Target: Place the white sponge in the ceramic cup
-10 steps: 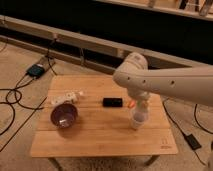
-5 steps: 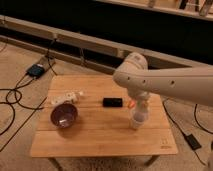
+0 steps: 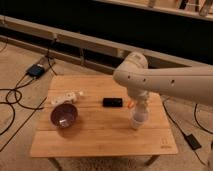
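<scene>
The small white ceramic cup (image 3: 137,120) stands upright on the right side of the wooden table (image 3: 100,135). My gripper (image 3: 138,107) hangs straight down from the thick white arm (image 3: 165,82) and sits right over the cup's mouth, well above it. The white sponge is not clearly visible; the gripper hides the cup's opening. A pale elongated white object (image 3: 66,97) lies at the table's left, behind the purple bowl.
A wide purple bowl (image 3: 63,115) stands at the table's left front. A small black object (image 3: 112,102) lies mid-table, left of the cup. Cables and a dark box (image 3: 37,70) lie on the floor to the left. A low ledge runs behind the table.
</scene>
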